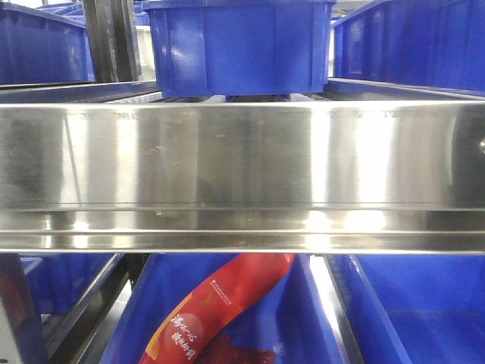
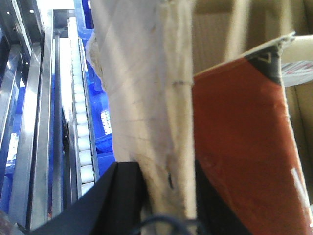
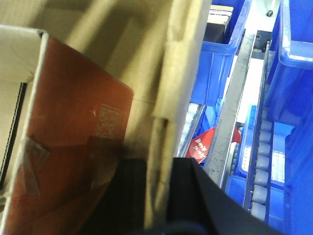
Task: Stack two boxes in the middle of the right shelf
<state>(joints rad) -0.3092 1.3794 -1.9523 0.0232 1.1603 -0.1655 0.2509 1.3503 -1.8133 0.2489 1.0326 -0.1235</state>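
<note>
At the shelf [image 1: 242, 152], one stiff, likely light box [image 2: 142, 98] was clenched at its walls by left claw [image 2: 166, 183] and right claw [image 3: 159, 183].

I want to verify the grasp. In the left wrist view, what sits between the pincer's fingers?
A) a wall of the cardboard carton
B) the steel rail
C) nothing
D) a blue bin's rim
A: the black fingers of the left pincer flank the brown carton wall.
</note>
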